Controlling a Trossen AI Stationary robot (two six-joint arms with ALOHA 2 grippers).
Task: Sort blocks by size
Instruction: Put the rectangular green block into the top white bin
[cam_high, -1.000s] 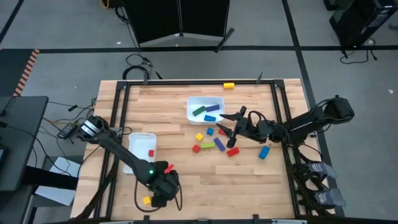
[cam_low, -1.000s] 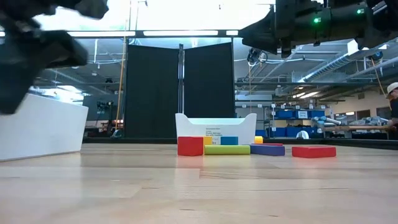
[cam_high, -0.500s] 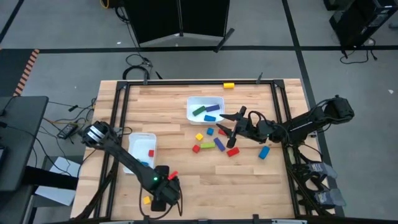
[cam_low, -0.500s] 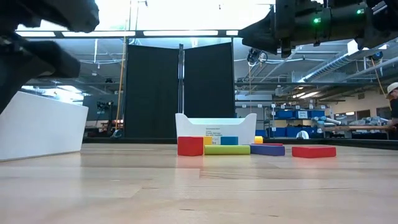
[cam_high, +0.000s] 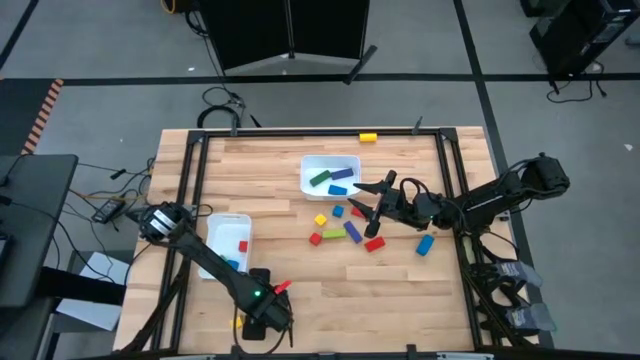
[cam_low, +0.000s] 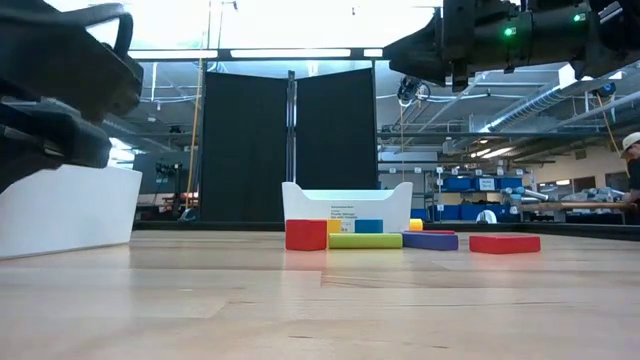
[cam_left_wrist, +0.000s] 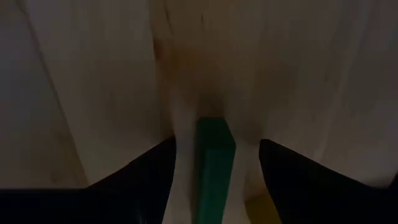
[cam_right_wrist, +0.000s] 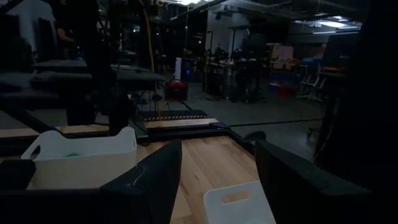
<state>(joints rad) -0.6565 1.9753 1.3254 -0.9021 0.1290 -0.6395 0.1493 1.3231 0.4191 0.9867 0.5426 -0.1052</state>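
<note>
Sorting looks under half done: 3 blocks sit in the back tray, 2 in the left tray, 8 loose beside the back tray, left gripper spread around a green bar, right gripper spread, empty.

Near-left edge: left gripper low over the wood, fingers spread around a green bar; yellow cube just beside.
Left side: tray walls block the way.
Centre: loose blocks crowded below far tray; right gripper hangs over them.
Near-centre: bare wood, open passage.
</note>
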